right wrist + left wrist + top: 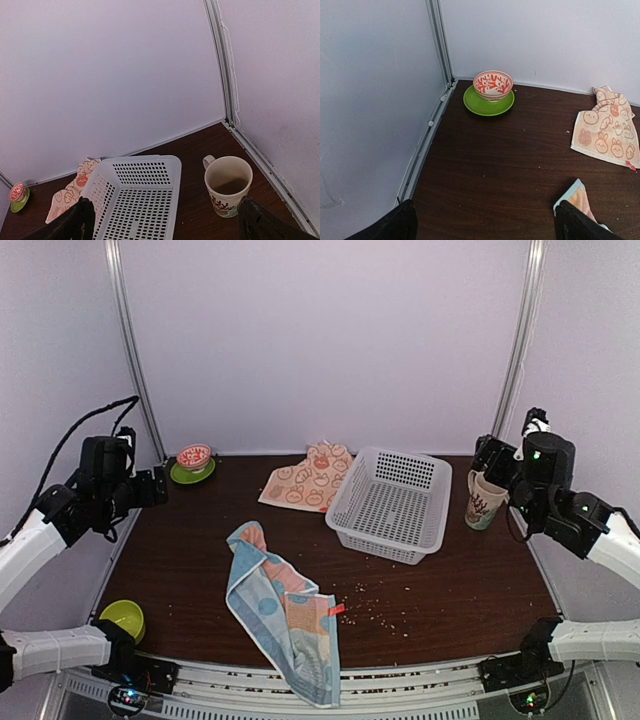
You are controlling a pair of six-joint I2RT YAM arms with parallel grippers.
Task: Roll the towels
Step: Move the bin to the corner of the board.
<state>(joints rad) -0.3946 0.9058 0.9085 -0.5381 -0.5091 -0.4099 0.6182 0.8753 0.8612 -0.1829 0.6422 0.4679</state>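
Hovering wide open and empty, the left hand (485, 222) and right hand (165, 222) have not yet begun rolling: the blue towel (285, 625) lies crumpled near-left of the basket (392, 502), the cream towel (310, 478) just beside its far-left corner, so reaching for one probably comes first.

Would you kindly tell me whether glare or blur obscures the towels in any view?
Top external: soft even light, no glare, blue towel and cream towel sharp. Left wrist: sharp, blue towel cropped at the bottom edge. Right wrist: clear, cream towel partly behind the basket.
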